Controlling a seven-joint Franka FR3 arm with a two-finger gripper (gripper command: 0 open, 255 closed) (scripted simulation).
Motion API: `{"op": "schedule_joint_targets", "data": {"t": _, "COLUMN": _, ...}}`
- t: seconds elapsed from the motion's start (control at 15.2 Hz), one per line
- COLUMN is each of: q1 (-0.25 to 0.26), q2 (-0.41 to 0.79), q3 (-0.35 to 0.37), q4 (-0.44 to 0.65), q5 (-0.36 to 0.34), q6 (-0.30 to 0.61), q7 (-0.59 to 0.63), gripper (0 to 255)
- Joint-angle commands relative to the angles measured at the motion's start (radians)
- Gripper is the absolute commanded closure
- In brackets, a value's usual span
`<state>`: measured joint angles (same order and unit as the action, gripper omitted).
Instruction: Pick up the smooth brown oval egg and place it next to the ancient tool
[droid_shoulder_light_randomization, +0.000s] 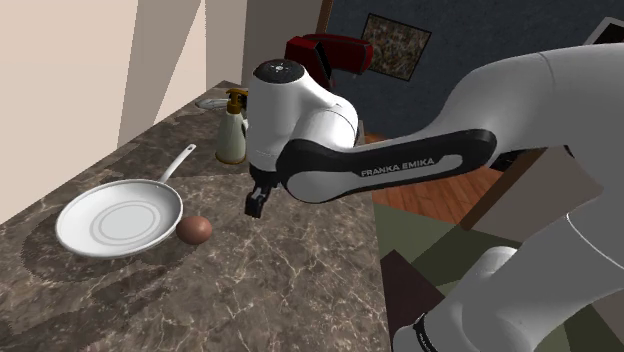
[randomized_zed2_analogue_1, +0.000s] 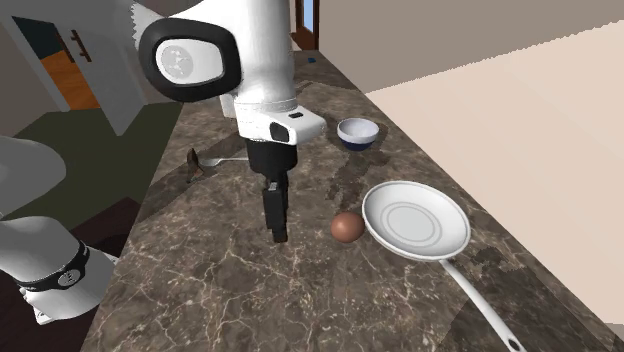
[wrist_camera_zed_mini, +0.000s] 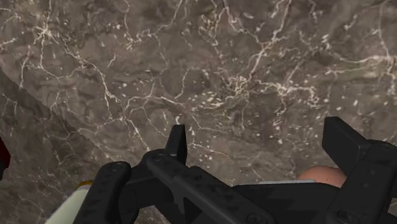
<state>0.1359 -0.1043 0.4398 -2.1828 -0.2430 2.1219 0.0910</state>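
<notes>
Gripper: fingers spread apart, clasping nothing, above bare countertop.
Egg: brown, smooth, oval; on the countertop just beside the pan.
Second exterior view: dark-headed tool, well apart from the egg; small bowl.
Shoulder view: soap bottle.
Writing: "FRANKA EMIKA" on the arm.
Surfaces: countertop dark veined stone; pan glossy white, round, long-handled.

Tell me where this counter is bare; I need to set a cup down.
Bare counter stretches from the gripper and egg to the second exterior view's bottom edge, left of the handle of the pan. Crowded: egg beside the pan, bowl and dark tool beyond.
</notes>
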Motion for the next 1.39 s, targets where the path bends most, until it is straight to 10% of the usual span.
{"op": "schedule_joint_targets", "data": {"t": 0.0, "q1": 0.010, "q2": 0.059, "q3": 0.024, "q4": 0.038, "q5": -0.058, "q6": 0.021, "q7": 0.032, "gripper": 0}}
{"op": "schedule_joint_targets", "data": {"t": 0.79, "q1": 0.187, "q2": 0.489, "q3": 0.052, "q4": 0.372, "q5": -0.465, "q6": 0.035, "q7": 0.217, "gripper": 0}}
{"op": "schedule_joint_targets", "data": {"t": 1.32, "q1": 0.198, "q2": 0.565, "q3": 0.021, "q4": 0.388, "q5": -0.525, "q6": 0.086, "q7": 0.245, "gripper": 0}}
